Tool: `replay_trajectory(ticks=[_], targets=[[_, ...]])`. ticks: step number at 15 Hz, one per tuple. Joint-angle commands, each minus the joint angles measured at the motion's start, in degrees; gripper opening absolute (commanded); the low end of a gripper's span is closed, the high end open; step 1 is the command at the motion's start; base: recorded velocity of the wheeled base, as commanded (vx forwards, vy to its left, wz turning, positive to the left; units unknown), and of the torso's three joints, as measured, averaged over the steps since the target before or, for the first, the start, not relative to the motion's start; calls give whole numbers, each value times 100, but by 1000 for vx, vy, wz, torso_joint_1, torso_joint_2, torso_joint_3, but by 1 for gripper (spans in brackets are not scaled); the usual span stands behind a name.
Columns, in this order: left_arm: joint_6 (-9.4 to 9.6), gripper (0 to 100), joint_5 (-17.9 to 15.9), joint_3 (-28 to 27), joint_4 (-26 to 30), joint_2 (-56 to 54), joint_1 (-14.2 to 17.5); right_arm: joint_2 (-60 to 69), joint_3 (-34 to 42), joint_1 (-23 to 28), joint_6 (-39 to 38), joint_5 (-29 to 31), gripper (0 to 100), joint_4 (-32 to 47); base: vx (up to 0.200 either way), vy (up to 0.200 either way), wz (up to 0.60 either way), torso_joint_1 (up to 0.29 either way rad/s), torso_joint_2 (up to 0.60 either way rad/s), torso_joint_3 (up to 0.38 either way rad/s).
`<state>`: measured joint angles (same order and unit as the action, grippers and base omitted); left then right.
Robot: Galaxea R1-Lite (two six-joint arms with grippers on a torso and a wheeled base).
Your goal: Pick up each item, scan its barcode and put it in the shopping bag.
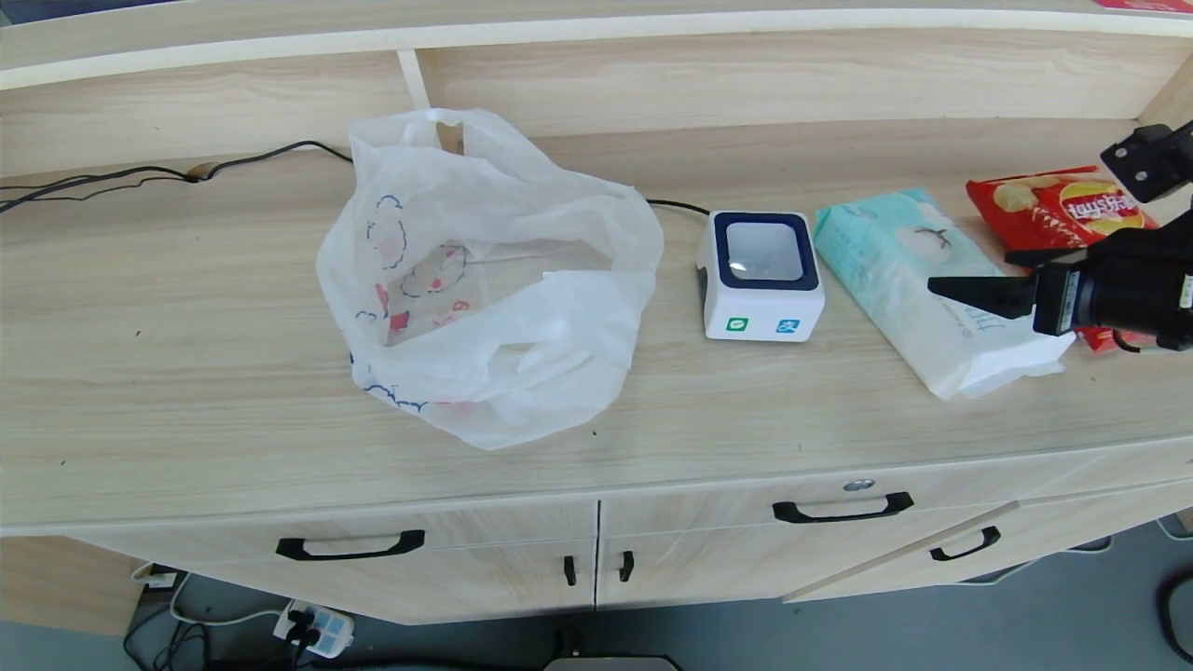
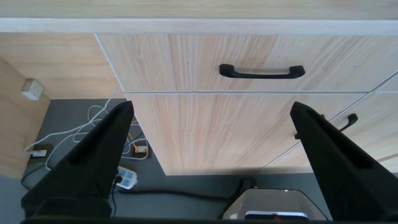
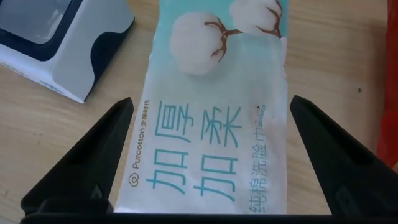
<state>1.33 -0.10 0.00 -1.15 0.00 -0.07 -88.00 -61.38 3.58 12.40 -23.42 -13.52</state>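
A white plastic shopping bag [image 1: 485, 280] lies open on the wooden counter [image 1: 186, 373], left of a small white and blue scanner [image 1: 762, 275] [image 3: 56, 43]. Right of the scanner lies a pale teal tissue pack [image 1: 918, 280] [image 3: 217, 93], and behind it a red chips bag [image 1: 1062, 210] [image 3: 392, 137]. My right gripper [image 1: 979, 275] [image 3: 208, 162] hovers open just above the near half of the tissue pack, one finger on each side of it. My left gripper [image 2: 211, 162] hangs open just past the counter's front edge, facing the cabinet drawers, with nothing between its fingers.
A raised wooden back ledge [image 1: 652, 84] runs behind the counter, and black cables [image 1: 140, 177] trail along its back left. Drawers with black handles [image 1: 843, 511] [image 2: 261, 71] sit under the front edge. A power strip [image 2: 124, 177] and cords lie on the floor.
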Motion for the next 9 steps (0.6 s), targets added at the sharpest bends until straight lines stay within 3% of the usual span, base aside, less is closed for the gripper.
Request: replay_trajectory(ticks=[1,9], targets=[[8,100,1,0,0,9,-1,-349,-217,-42,184,13,100,16,0,0,0,0,0,0],[-1,100,1,0,-8,0,-1,-762,-788,-24,360,13,100,702,0,0,0,0,0,0]])
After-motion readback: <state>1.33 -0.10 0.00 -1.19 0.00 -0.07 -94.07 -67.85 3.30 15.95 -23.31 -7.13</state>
